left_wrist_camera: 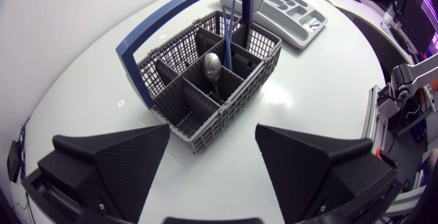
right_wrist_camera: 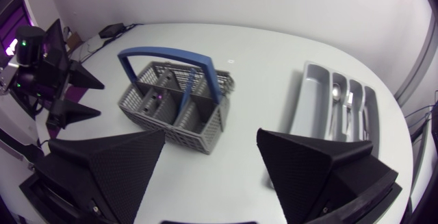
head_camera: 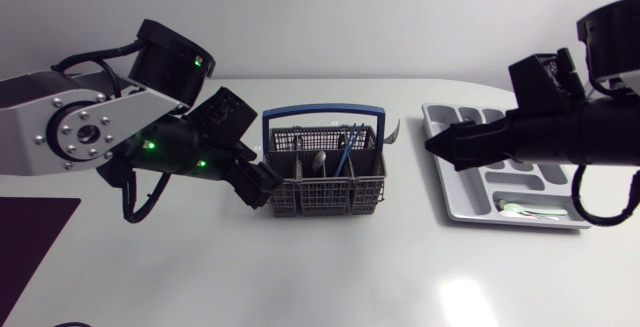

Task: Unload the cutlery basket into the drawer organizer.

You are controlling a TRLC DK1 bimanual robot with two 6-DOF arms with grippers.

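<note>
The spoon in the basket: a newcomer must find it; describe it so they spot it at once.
At the middle of the white table stands a grey cutlery basket with a blue handle. In a middle compartment the spoon stands bowl up; its rounded silver bowl sets it apart from the thin blue utensils beside it.

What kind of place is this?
Probably a robotics lab, not a kitchen: black wedge-fingered left gripper and right gripper beside a grey mesh cutlery basket and grey plastic drawer organizer.
</note>
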